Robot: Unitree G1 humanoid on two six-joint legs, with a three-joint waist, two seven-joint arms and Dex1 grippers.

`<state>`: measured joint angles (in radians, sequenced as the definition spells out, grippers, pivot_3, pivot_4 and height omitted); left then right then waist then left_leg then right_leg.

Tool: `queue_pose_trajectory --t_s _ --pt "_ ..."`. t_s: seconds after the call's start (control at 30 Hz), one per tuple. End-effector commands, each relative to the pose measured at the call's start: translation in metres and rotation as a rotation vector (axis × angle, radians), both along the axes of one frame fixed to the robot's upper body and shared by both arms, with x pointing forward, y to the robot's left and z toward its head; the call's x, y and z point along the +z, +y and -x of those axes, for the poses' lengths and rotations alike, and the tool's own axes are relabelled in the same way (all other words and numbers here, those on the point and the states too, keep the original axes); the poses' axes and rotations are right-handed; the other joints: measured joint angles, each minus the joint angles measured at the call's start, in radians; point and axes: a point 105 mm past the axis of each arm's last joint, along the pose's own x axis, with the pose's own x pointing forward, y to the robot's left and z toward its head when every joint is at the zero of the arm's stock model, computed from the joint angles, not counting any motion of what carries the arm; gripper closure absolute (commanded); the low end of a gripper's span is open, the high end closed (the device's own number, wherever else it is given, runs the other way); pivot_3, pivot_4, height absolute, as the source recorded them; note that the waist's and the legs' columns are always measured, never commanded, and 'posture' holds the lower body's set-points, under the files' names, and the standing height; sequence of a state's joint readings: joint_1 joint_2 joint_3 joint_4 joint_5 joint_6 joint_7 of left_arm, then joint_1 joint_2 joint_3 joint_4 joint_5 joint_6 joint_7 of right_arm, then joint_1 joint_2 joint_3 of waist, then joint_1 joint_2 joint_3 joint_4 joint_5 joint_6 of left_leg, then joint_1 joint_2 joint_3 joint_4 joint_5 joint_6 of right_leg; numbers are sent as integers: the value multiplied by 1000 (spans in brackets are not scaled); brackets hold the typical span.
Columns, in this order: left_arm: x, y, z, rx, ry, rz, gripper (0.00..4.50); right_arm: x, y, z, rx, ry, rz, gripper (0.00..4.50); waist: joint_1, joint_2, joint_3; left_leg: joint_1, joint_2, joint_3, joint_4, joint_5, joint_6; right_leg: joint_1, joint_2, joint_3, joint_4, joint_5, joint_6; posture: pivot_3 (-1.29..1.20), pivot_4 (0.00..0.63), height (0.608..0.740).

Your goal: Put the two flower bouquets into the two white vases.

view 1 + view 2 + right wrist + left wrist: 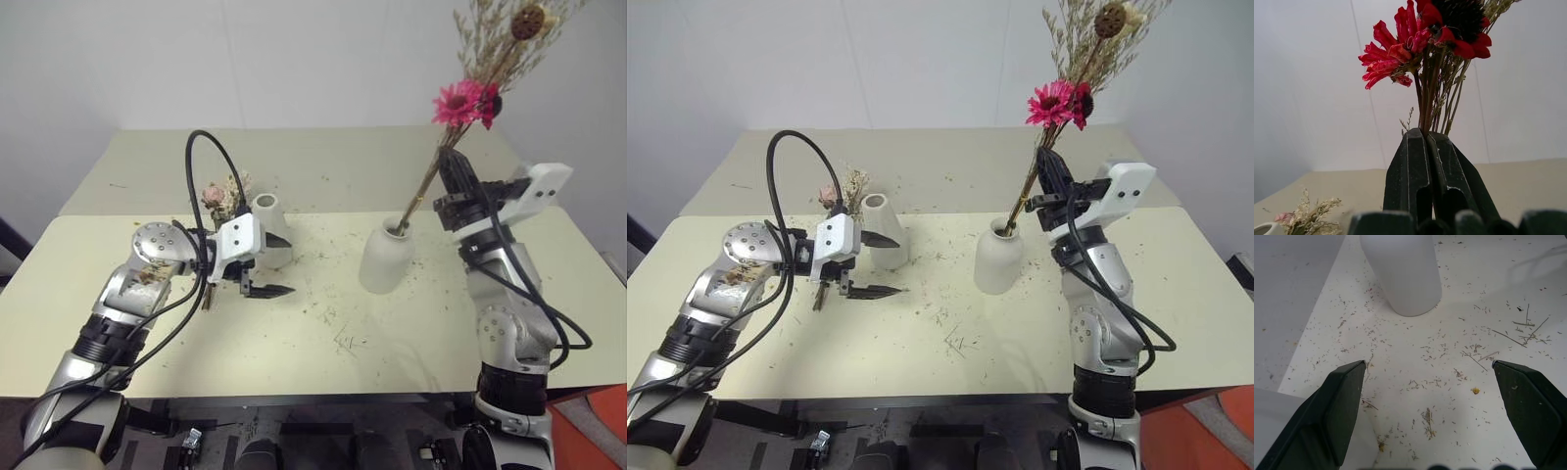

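Observation:
My right gripper (453,168) is shut on the stems of the red-pink daisy bouquet (468,102), whose tan grasses and brown ball rise above it. The bouquet slants, and its stem ends sit in the mouth of the shorter, rounded white vase (385,259). From the right wrist, the fingers (1415,166) are seen pinching the stems below the red flower (1388,54). To the left stands the tall, slim white vase (268,217), its mouth empty. The pale pink rose bouquet (221,197) shows just left of that vase, its lower part hidden behind my left gripper (286,264), which is open beside the vase.
Dried flower crumbs and bits of stem litter the pale tabletop (323,323), which runs between the two vases and toward the near edge. A second table (323,157) adjoins behind, against a white wall. An orange object (598,431) lies low at the right.

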<state>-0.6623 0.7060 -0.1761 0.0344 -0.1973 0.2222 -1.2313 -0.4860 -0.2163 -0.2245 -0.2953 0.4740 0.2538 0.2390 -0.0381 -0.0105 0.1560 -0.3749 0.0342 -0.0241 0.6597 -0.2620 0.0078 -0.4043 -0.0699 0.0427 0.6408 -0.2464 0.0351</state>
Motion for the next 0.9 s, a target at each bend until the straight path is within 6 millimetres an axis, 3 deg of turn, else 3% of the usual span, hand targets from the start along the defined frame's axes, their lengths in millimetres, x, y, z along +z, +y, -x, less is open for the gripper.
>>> queue_pose_trajectory --t_s 0.03,0.37,0.5,0.83,0.9 --pt "11 2 2 1 -42 16 0 2 4 7 8 -48 8 4479 -1 0 0 0 0 0 0 0 0 0 0 0 0 0 0 0 150 740" --pt "12 1 1 -2 -40 22 0 -16 13 10 -21 -76 72 4479 -4 0 0 0 0 0 0 0 0 0 0 0 0 0 0 0 150 740" --pt "11 1 1 3 -37 26 0 -24 20 12 30 -66 90 3455 -3 0 0 0 0 0 0 0 0 0 0 0 0 0 0 0 150 740" --pt "12 1 0 6 -43 28 0 -41 32 33 123 -43 109 31 -3 0 0 0 0 0 0 0 0 0 0 0 0 0 0 0 150 740" --pt "11 2 1 8 -42 29 0 -47 33 43 158 -30 124 11 1 0 0 0 0 0 0 0 0 0 0 0 0 0 0 0 150 740"
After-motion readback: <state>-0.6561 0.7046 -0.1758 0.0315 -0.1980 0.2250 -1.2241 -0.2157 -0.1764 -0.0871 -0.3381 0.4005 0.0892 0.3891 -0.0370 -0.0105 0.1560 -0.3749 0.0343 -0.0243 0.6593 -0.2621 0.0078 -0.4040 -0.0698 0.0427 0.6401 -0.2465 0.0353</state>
